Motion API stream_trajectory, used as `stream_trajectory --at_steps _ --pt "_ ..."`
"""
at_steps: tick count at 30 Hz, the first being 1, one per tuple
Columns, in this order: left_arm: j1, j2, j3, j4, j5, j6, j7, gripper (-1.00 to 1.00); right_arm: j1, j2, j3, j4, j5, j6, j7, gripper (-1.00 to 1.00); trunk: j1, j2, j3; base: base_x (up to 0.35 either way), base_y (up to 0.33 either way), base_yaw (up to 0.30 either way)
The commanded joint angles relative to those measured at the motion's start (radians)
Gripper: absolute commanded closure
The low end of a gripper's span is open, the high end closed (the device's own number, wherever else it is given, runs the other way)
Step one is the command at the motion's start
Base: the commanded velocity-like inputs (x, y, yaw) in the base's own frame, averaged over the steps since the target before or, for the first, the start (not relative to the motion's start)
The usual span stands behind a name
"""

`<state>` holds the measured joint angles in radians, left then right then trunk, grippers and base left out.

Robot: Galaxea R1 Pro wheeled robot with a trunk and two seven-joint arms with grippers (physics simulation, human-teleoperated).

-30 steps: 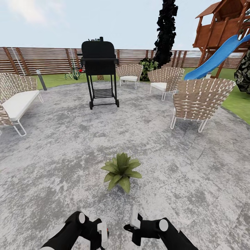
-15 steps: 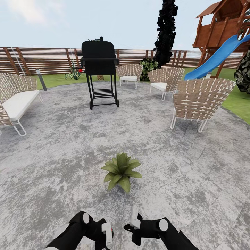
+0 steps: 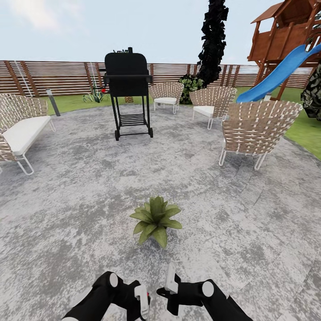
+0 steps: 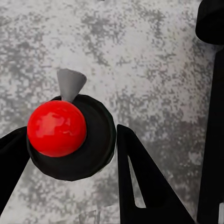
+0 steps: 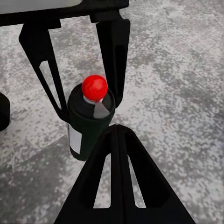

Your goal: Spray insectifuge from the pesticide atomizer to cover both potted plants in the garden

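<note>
The left gripper (image 5: 81, 65) is clenching the atomizer (image 5: 88, 122) low before the robot; the right gripper's (image 5: 116, 140) jaws are pressed together, empty. The plant (image 3: 155, 219) is sitting ahead on the patio (image 3: 80, 187). A misaimed nozzle (image 4: 70, 84) would be spraying paving instead.

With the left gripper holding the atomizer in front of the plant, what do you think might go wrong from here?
1. The potted plant sits ahead of the left gripper with bare patio between them; spray from here may fall short and leave the leaves partly covered.
2. The right gripper, its fingers together, hangs close beside the pesticide atomizer; a careless move could knock the bottle in its grip.
3. The grey nozzle may not be pointing toward the plant.
</note>
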<state>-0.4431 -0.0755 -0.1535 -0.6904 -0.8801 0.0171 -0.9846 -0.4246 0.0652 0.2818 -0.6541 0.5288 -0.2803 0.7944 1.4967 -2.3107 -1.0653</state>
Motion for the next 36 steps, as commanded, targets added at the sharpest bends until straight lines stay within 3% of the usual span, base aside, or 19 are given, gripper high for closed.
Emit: stream_trajectory --at_steps 1,36 --pt "0.000 -0.001 0.000 -0.002 -0.004 0.001 -0.004 1.00 -0.001 0.000 -0.001 -0.001 0.010 -0.006 0.000 1.00 0.000 0.000 -0.001 0.000 0.000 0.000" --pt "0.001 -0.041 0.003 -0.001 0.027 -0.010 -0.006 1.00 -0.001 0.001 -0.001 -0.001 0.010 -0.006 0.000 1.00 0.000 0.000 -0.001 0.000 0.000 0.000"
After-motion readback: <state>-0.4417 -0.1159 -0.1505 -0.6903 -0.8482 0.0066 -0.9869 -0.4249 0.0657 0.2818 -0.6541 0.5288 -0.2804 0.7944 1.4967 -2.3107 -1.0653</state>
